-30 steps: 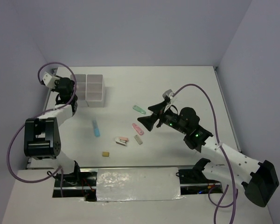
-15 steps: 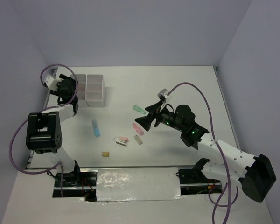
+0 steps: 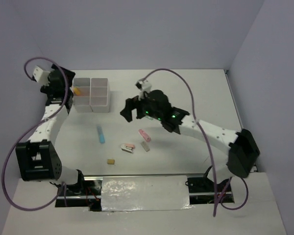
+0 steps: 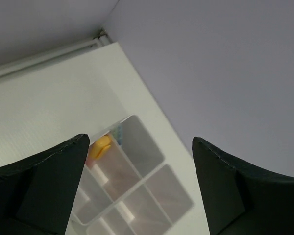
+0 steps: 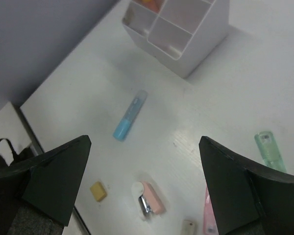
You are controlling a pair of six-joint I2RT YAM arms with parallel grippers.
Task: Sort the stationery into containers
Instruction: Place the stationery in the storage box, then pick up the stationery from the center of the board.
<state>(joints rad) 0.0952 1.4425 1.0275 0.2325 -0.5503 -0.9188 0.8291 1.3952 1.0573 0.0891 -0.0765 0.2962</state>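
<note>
The containers are two white divided boxes side by side at the back left. An orange-yellow highlighter (image 3: 77, 91) lies in the left one's middle compartment, also seen as the yellow highlighter (image 4: 100, 146) in the left wrist view. My left gripper (image 4: 141, 147) hangs open and empty above the left box (image 4: 152, 169). My right gripper (image 3: 129, 108) is open and empty over the table's middle. Below it lie a blue highlighter (image 5: 130, 115), a pink stapler-like piece (image 5: 149, 197), a tan block (image 5: 98, 191), a small eraser (image 5: 187, 227), a pink highlighter (image 5: 208, 215) and a green highlighter (image 5: 270, 151).
In the top view the right arm covers the green highlighter. The blue highlighter (image 3: 101, 134), stapler piece (image 3: 128, 147) and tan block (image 3: 110, 160) lie between the arms. Walls close the table at the back and both sides.
My left gripper has opened and risen from the left box, and the orange-yellow highlighter now lies in it. The right arm has swung left towards the table's middle, still open.
</note>
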